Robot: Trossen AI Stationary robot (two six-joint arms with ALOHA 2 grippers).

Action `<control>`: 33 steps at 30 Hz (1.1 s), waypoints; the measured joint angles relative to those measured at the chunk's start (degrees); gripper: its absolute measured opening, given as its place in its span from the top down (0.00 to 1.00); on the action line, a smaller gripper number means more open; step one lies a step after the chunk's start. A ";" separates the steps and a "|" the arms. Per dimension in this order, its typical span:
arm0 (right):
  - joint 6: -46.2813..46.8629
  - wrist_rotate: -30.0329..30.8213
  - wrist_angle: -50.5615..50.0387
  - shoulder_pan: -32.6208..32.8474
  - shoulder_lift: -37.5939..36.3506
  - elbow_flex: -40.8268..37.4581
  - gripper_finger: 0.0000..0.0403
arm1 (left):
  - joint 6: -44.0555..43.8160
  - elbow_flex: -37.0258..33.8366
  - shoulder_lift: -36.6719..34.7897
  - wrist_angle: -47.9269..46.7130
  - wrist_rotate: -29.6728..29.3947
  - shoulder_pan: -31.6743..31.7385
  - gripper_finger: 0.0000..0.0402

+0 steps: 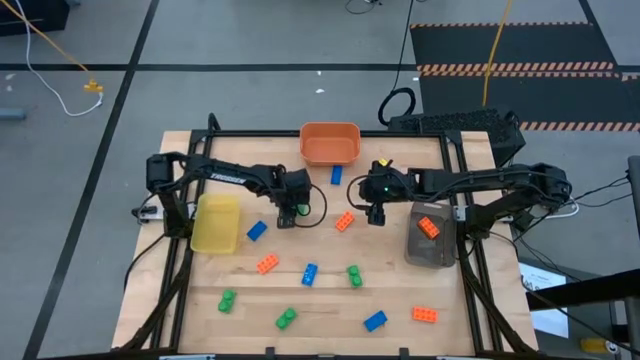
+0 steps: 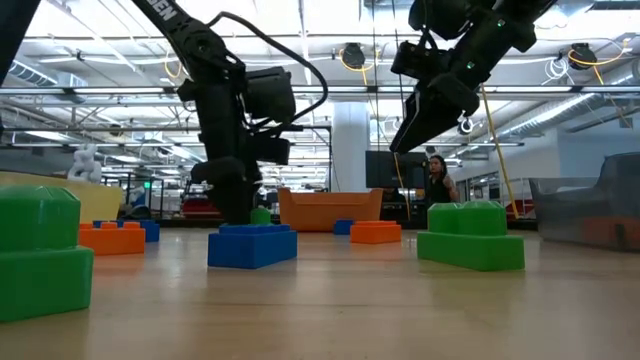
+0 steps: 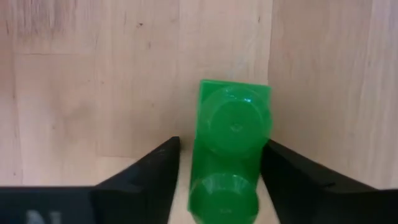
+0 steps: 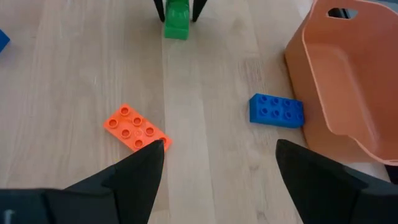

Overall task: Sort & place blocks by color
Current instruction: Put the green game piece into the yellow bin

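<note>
My left gripper (image 1: 288,214) is down at the table, open, with one finger on each side of a green block (image 3: 231,149). The block lies on the wood, studs up; it also shows in the right wrist view (image 4: 177,22). My right gripper (image 1: 377,213) is open and empty, raised above the table (image 2: 420,120). It hangs near a flat orange block (image 4: 135,130) and a blue block (image 4: 276,110). Several more blue, green and orange blocks lie loose on the near half of the table. My left gripper comes at the green block from above, with its fingers along the block's two long sides. One finger (image 3: 280,180) lies close against a side, and I cannot tell whether it touches. The other finger (image 3: 155,174) stands a small gap off.
An orange bin (image 1: 330,143) stands at the far middle and a yellow bin (image 1: 217,222) at the left. A grey bin (image 1: 432,245) at the right holds an orange block (image 1: 428,227). Loose blocks include blue ones (image 1: 257,230) (image 1: 309,273) and a green one (image 1: 354,275).
</note>
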 joint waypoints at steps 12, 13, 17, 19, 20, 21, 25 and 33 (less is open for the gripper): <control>1.13 0.00 -0.06 -2.22 0.00 -0.02 0.25 | -10.40 2.85 -16.75 -15.38 -7.71 1.62 0.66; 1.41 0.00 -0.19 -2.26 0.00 -0.02 0.25 | -12.32 2.90 -18.48 -18.37 -7.83 1.53 0.66; 1.01 -0.06 -0.86 -2.22 0.00 -0.02 0.25 | -22.34 2.79 -24.22 -30.53 -10.61 0.87 0.66; 0.52 -0.02 -0.86 -2.24 0.00 -0.02 0.25 | -28.00 2.81 -27.02 -36.32 -11.85 0.26 0.66; 0.34 -0.02 -0.84 -2.24 0.00 -0.02 0.25 | -30.42 2.81 -28.05 -39.03 -11.86 -0.17 0.66; 0.24 -0.02 -0.82 -2.24 0.00 -0.02 0.25 | -32.71 2.81 -28.90 -41.52 -11.93 -0.77 0.66; 0.31 -0.02 -0.87 -2.24 0.00 -0.04 0.25 | -41.34 2.80 -31.85 -51.98 -12.75 -3.25 0.66; -0.01 -0.12 -0.94 -2.42 0.00 -0.04 0.25 | -48.60 -5.25 -35.28 -54.21 -8.37 -9.61 0.66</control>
